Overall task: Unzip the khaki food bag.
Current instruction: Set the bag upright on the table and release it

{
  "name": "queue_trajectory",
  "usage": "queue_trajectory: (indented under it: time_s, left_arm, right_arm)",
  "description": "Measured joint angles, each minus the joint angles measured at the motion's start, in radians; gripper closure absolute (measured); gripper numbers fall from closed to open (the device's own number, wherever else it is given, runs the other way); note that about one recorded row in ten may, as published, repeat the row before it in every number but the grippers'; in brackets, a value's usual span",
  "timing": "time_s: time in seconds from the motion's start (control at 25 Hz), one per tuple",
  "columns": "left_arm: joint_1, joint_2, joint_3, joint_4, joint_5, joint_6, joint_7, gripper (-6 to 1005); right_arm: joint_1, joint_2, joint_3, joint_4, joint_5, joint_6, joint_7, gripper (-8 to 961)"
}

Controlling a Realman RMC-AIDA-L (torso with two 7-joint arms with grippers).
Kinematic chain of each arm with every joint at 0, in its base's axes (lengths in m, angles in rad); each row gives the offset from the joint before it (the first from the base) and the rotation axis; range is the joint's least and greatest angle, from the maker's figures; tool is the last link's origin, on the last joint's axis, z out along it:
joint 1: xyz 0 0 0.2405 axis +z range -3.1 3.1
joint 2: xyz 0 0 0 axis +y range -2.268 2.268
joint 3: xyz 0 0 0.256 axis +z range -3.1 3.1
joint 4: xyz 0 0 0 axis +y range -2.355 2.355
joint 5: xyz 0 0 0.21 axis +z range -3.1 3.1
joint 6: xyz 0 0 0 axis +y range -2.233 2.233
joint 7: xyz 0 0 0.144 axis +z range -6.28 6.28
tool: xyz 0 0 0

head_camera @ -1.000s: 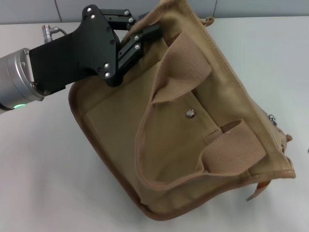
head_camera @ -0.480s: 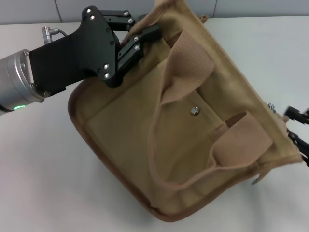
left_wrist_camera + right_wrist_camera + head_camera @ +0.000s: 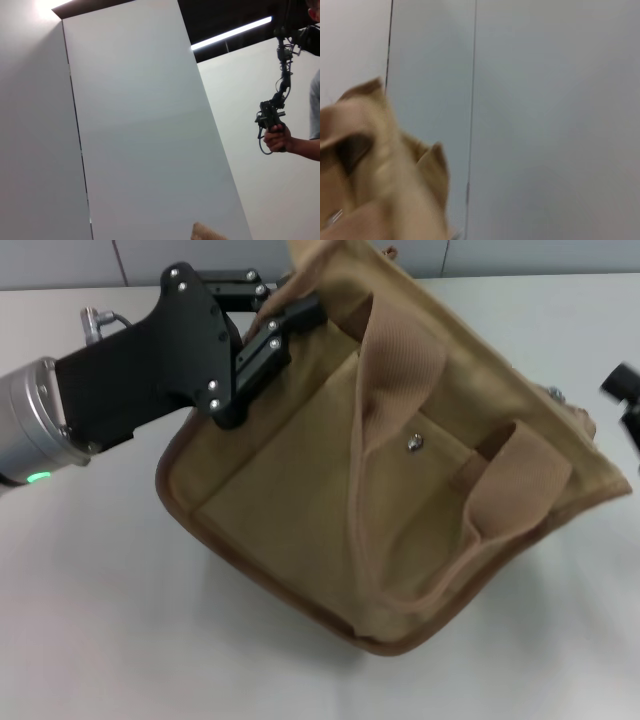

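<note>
Khaki food bag (image 3: pixel 400 480) is held tilted above the table (image 3: pixel 100 620), and your left gripper (image 3: pixel 275 315) is pinching its far corner. Right gripper (image 3: pixel 625 400) is moving beside the zipper end; I cannot tell its fingers. Unzipping seems not yet begun.

White table (image 3: pixel 120 640) below; pale wall panels (image 3: pixel 150 125) with dark seams; ceiling strip light (image 3: pixel 231 34) glowing.

Your head view is evenly lit from above, with only soft shadows on the worktop (image 3: pixel 120 590) around the khaki food bag (image 3: pixel 300 520). The right gripper (image 3: pixel 625 400) smears with motion blur. Your right wrist view shows blurred fabric. A ceiling strip light (image 3: pixel 232 32) glares in your left wrist view.
</note>
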Motion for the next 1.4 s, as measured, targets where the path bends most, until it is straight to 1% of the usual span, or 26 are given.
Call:
queue_trajectory:
  time_s: [0.04,0.12,0.24,0.4,0.48,0.56,0.6,0.64,0.76,0.8,0.84,0.92,1.0,1.16,1.24,1.32,1.4]
  left_arm:
    - [0.0,0.0,0.001,-0.019,0.0,0.0,0.015,911]
    - [0.002,0.0,0.001,-0.054,0.0,-0.004,0.046,911]
    - [0.004,0.0,0.01,-0.113,0.004,-0.021,0.074,911]
    - [0.007,-0.003,0.036,-0.199,0.0,-0.066,0.14,910]
    - [0.007,-0.003,0.036,-0.203,0.0,-0.067,0.144,910]
    - [0.008,-0.002,0.033,-0.204,0.0,-0.065,0.144,910]
    - [0.009,0.0,0.03,-0.199,0.0,-0.062,0.141,910]
    - [0.009,0.0,0.03,-0.199,0.0,-0.062,0.141,910]
    - [0.01,0.003,0.024,-0.191,0.0,-0.058,0.139,910]
    - [0.011,0.004,0.019,-0.19,0.0,-0.057,0.138,910]
    - [0.011,0.004,0.019,-0.19,0.0,-0.057,0.138,910]
    - [0.011,0.004,0.018,-0.188,0.0,-0.057,0.138,911]
    - [0.008,0.004,0.018,-0.188,0.0,-0.056,0.138,911]
    - [0.005,0.004,0.018,-0.188,0.0,-0.056,0.138,911]
    - [0.005,0.004,0.018,-0.188,-0.001,-0.055,0.138,911]
    - [0.006,0.004,0.018,-0.188,-0.001,-0.055,0.137,911]
    - [0.007,0.004,0.018,-0.187,-0.001,-0.053,0.137,911]
  right_arm:
    - [0.0,0.0,0.0,0.0,0.0,0.0,0.0,740]
    - [0.017,0.0,0.0,-0.047,0.019,0.003,0.032,784]
    - [0.051,-0.001,0.001,-0.102,0.034,0.027,0.071,957]
    - [0.086,-0.002,-0.026,-0.17,0.014,0.059,0.165,954]
    - [0.082,-0.002,-0.031,-0.172,0.007,0.059,0.171,926]
    - [0.062,-0.003,-0.036,-0.175,-0.006,0.058,0.177,898]
    - [0.035,-0.012,-0.036,-0.182,-0.025,0.046,0.179,884]
    - [0.035,-0.012,-0.036,-0.182,-0.025,0.046,0.179,870]
    - [-0.008,-0.028,-0.037,-0.199,-0.069,0.025,0.184,829]
    - [-0.025,-0.035,-0.037,-0.209,-0.106,0.022,0.183,815]
    - [-0.025,-0.035,-0.037,-0.209,-0.106,0.022,0.183,801]
    - [-0.031,-0.038,-0.035,-0.213,-0.161,0.03,0.174,766]
    - [-0.029,-0.036,-0.033,-0.212,-0.208,0.05,0.154,723]
    - [-0.014,-0.024,-0.039,-0.211,-0.227,0.112,0.138,637]
    - [0.013,-0.016,-0.04,-0.21,-0.238,0.134,0.133,595]
    - [0.023,-0.015,-0.04,-0.21,-0.247,0.141,0.13,552]
    - [0.061,-0.012,-0.04,-0.206,-0.291,0.158,0.129,492]
